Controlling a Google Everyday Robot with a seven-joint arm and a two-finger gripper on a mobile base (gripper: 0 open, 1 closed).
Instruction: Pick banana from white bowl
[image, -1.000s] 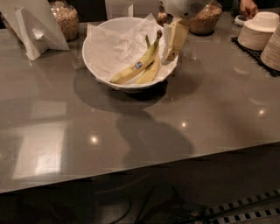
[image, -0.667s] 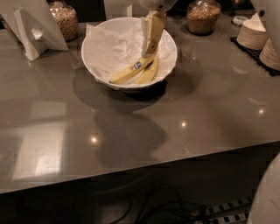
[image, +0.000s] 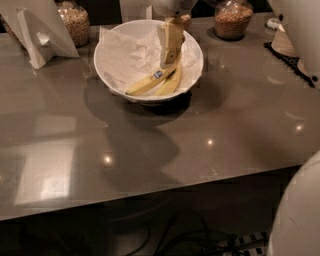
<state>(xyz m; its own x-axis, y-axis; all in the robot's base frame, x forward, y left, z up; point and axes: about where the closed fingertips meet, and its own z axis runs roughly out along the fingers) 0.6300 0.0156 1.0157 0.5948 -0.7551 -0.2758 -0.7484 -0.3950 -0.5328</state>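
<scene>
Camera view shows the gripper (image: 169, 57) low inside the white bowl (image: 114, 88), toward 1 o'clock, at the upper end of the banana (image: 148, 83); whether it grips, I cannot tell.

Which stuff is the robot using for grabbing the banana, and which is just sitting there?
For the job: banana, white bowl, gripper low over the banana.
Just sitting there: other banana, left glass jar, right glass jar, white stand.

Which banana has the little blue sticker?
The longer banana, lying on the left in the white bowl; the shorter banana beside it is plain. The gripper hangs right above them.
</scene>
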